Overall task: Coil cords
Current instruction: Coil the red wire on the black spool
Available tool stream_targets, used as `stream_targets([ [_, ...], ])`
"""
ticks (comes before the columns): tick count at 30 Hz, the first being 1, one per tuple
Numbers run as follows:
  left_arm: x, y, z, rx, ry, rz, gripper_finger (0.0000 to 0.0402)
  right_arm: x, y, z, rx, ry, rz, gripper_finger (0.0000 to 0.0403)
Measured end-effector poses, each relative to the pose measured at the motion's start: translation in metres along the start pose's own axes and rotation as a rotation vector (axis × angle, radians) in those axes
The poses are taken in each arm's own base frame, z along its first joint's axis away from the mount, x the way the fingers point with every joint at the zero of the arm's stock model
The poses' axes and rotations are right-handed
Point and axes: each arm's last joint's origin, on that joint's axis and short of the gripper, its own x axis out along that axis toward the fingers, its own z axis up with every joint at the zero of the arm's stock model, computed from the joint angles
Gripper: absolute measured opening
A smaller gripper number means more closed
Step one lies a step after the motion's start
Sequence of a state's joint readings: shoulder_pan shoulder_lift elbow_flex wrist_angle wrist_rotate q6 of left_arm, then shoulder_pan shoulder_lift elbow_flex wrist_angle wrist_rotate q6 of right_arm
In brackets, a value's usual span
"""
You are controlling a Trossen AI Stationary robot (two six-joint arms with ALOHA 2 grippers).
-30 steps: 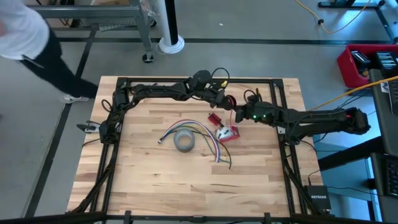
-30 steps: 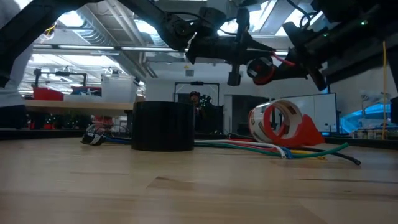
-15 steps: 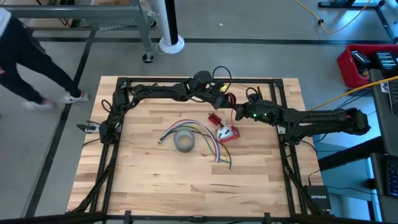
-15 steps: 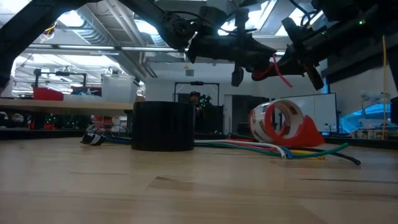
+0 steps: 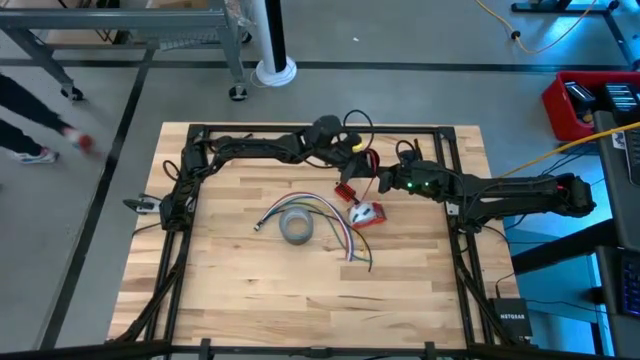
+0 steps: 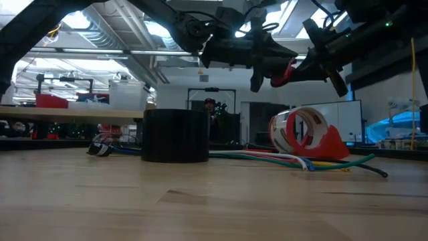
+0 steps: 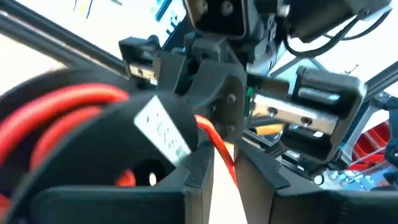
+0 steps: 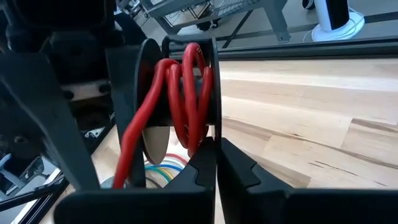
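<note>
The red wire [image 8: 186,93] is wound on a black spool [image 8: 140,93] held in the air over the table's far middle [image 5: 366,160]. My right gripper [image 8: 216,155], reaching in from the right [image 5: 379,183], is shut at the spool's rim. My left gripper [image 7: 225,186], coming from the far left [image 5: 357,152], stands open right beside the spool [image 7: 124,130]. A loose stretch of the red wire [image 7: 219,146] runs through the gap between its fingers. I cannot tell whether that stretch touches them. My right gripper pinches the edge of the spool's flange [image 8: 212,127] between its two fingertips, coming nearly level from the table's right side. The spool [image 6: 284,70] is lifted clear of the table with its wound wire just past the fingertips.
On the table below lie a grey tape roll [image 5: 296,228], a fan of coloured wires [image 5: 335,222], a red and white tape dispenser [image 5: 366,213] and a small red part [image 5: 345,190]. A person walks on the floor beyond the table's left [image 5: 30,110].
My left gripper has rolled about its own long line while staying in place: the finger that hung straight down in the low view now slants. The red wire's loose stretch between the two grippers has swung with it. My right gripper has kept still.
</note>
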State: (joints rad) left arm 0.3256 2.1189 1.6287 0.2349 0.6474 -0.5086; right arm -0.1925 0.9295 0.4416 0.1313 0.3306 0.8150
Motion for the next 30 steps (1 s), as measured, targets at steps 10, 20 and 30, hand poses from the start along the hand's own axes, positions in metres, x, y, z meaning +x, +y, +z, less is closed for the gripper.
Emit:
stream_targets([
  [10, 0.005, -0.003, -0.010, 0.005, 0.065, 0.016, 0.0036, 0.000, 0.001, 0.002, -0.003, -0.029, -0.009, 0.0003],
  [20, 0.010, -0.010, -0.014, 0.006, 0.075, 0.003, 0.0013, -0.001, 0.003, 0.005, 0.004, -0.057, 0.020, 0.0003],
  [30, 0.014, -0.013, -0.029, -0.113, 0.197, 0.002, 0.0033, -0.002, 0.003, 0.005, -0.009, -0.055, 0.017, 0.0003],
])
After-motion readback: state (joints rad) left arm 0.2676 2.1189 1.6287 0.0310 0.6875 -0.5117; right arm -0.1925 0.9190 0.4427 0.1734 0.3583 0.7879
